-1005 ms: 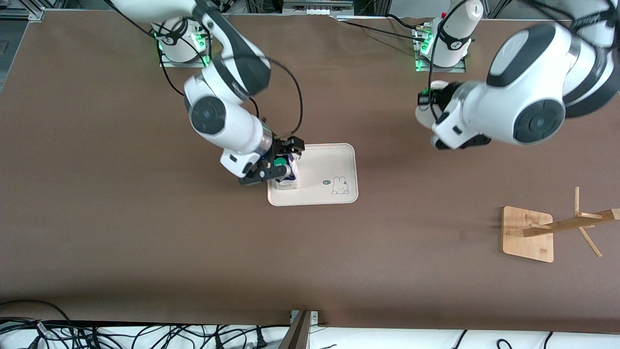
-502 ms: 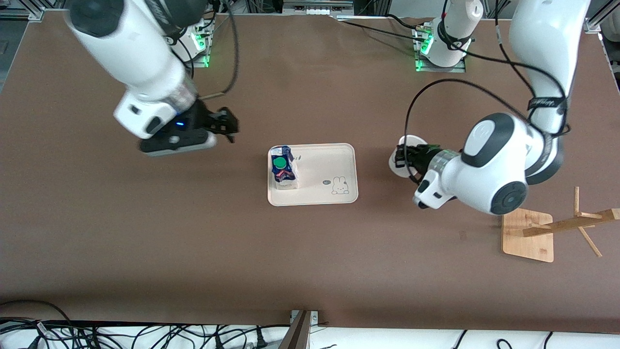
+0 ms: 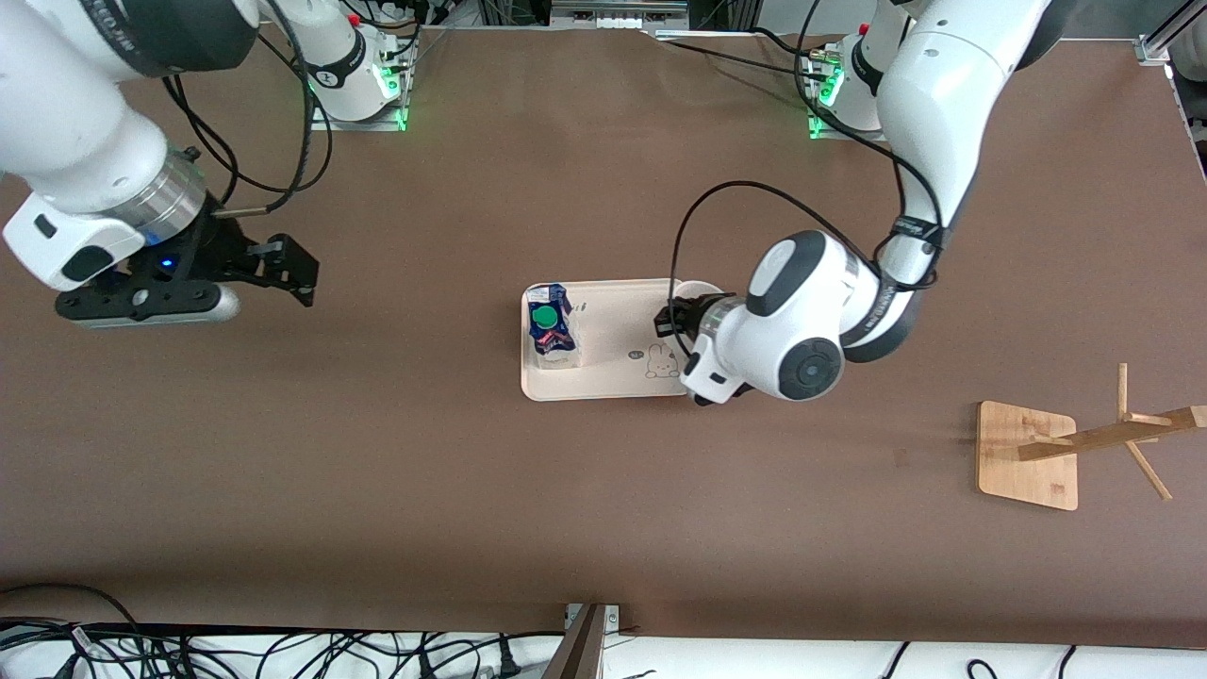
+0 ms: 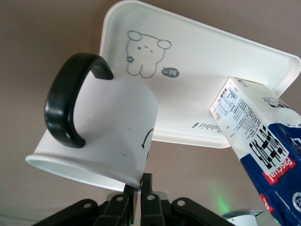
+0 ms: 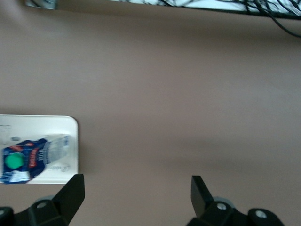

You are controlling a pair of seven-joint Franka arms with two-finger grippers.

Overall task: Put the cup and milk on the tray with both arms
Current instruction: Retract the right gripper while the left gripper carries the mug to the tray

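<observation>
Right, front view first. Left gripper (image 3: 671,319) over the tray (image 3: 613,377) at its edge toward the left arm's end, clamped on the cup (image 3: 700,289); only a sliver of white rim visible past the wrist. Milk (image 3: 552,325) already upright on the tray, at the end toward the right arm. Right gripper (image 3: 298,268) well apart from the tray, up over bare table toward the right arm's end, jaws wide and empty, still moving away. Wooden peg stand (image 3: 1028,455) off toward the left arm's end, nearer the camera than the tray, not in play.

Step in hand, as a judgement: setting the cup down. Best to lower over the bare patch near the bunny drawing (image 3: 662,361), well clear of the milk, level the base, and release only once seated inside the rim.

Left wrist view: shows the grip itself, hidden in the front view. Fingers (image 4: 146,190) shut thin on the cup (image 4: 117,127) wall at the rim, black handle (image 4: 66,108) turned outward, cup tilted, tray (image 4: 225,61) underneath, milk (image 4: 263,141) beside. Contact with the tray not clear.

Right wrist view: confirms the right gripper (image 5: 136,188) spread with nothing between, looking down on table, plus tray corner (image 5: 70,141) and the milk (image 5: 33,157) with its green cap. No cup here.
</observation>
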